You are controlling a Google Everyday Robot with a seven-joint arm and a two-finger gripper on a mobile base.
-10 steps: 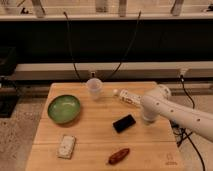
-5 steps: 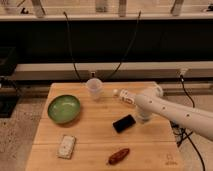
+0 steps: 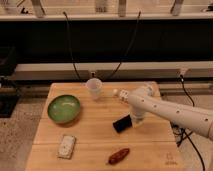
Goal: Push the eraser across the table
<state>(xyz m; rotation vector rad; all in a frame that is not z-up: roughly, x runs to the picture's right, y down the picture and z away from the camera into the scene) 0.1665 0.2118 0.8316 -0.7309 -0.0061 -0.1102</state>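
The eraser (image 3: 121, 123) is a small flat black block lying at an angle on the light wooden table (image 3: 95, 135), right of centre. My white arm reaches in from the right. Its gripper (image 3: 137, 121) points down at the table, right beside the eraser's right end and seemingly touching it. The gripper's tip shows below the arm's wrist.
A green bowl (image 3: 64, 108) sits at the table's left. A white cup (image 3: 94, 87) stands near the back edge. A white-grey block (image 3: 66, 146) lies front left and a reddish-brown oblong thing (image 3: 119, 156) front centre. Black cables hang behind the table.
My arm and gripper have shifted left, closing onto the eraser's right end. The eraser has moved slightly left, if at all.
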